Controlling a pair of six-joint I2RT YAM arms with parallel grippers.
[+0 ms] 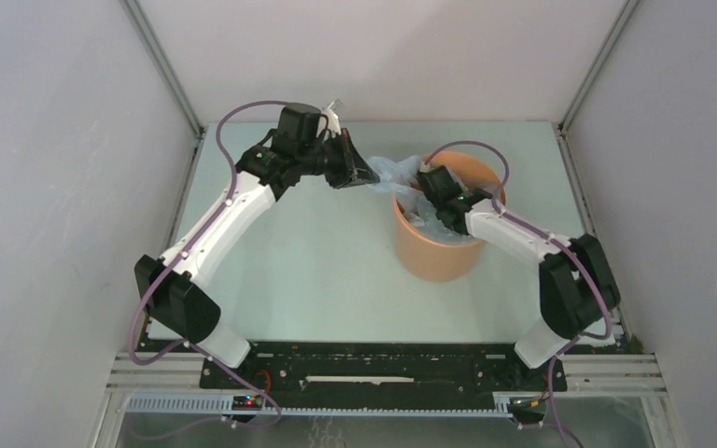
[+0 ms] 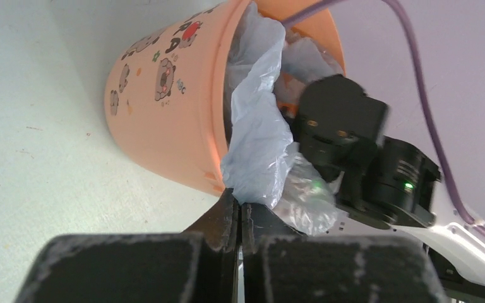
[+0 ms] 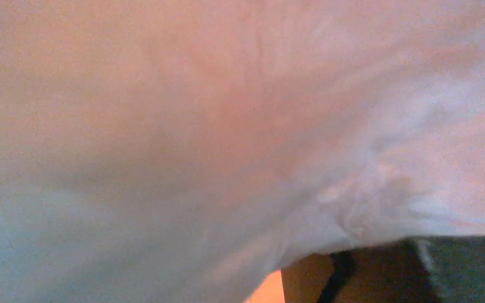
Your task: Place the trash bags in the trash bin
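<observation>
The orange trash bin point(image 1: 437, 245) stands upright right of the table's middle. The pale blue-grey trash bag point(image 1: 394, 174) lies partly inside it and spills over its left rim. My left gripper point(image 1: 370, 176) is at that rim, shut on the bag's edge. In the left wrist view its jaws point(image 2: 240, 202) pinch the film point(image 2: 259, 139) beside the bin's wall point(image 2: 164, 107). My right gripper point(image 1: 427, 190) reaches down into the bin's mouth, among the bag. In the right wrist view the film point(image 3: 227, 126) covers nearly everything; one dark finger point(image 3: 461, 268) shows, and its jaws are hidden.
The bin's side carries cartoon stickers point(image 2: 164, 76). The right arm's wrist point(image 2: 360, 151) sits close to my left gripper over the bin. White enclosure walls stand around the pale green table point(image 1: 317, 271).
</observation>
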